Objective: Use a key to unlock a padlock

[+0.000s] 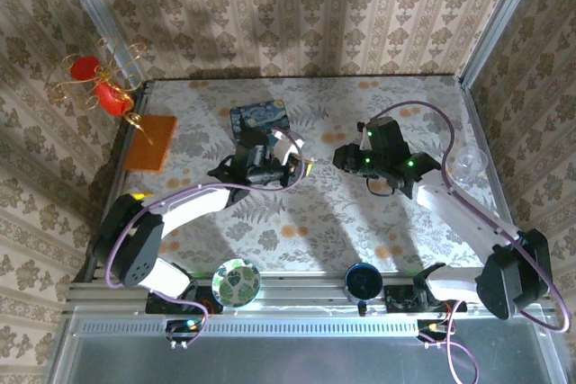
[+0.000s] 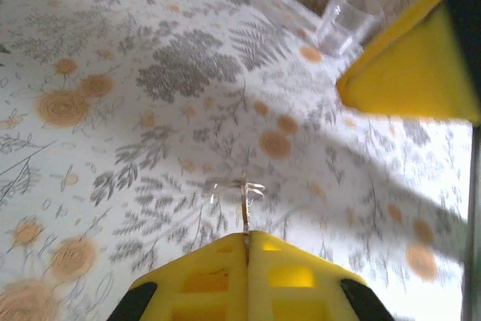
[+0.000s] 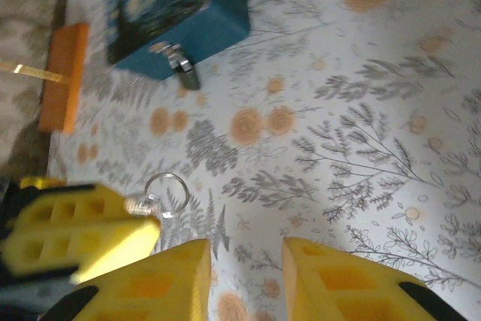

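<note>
Left wrist view: the left gripper [image 2: 246,242] has its yellow fingers pressed flat together on the key [image 2: 244,212], a thin dark sliver poking out of the seam. A wire key ring [image 2: 234,187] sits at its outer end. A clear cup [image 2: 347,14] stands far off by the wall.
Right wrist view: the right gripper [image 3: 244,276] has its fingers parted, with bare cloth showing in the gap and nothing between them. From here you see the blue tin [image 3: 173,5] and the orange block [image 3: 64,77] beside it.
Top view: both arms reach in to the middle of the table [image 1: 405,114]. Their tips are near each other but apart, and the tin is just behind the left one.
Padlock: the padlock [image 3: 184,71] is tiny and silver-grey. It hangs at the tin's front clasp, well apart from the key.
Key, closer look: the blur makes it hard to say which end is pinched; the ring dangles free of the fingers.
Surface: a white cloth printed with grey ferns and orange blossoms.
Near edge: a green-and-white disc [image 1: 237,282] and a dark blue mug rest on the rail.
Room: beige damask wallpaper on three sides and aluminium posts at the corners. Red ornaments [image 1: 99,83] on gold wire hang at the left wall.
</note>
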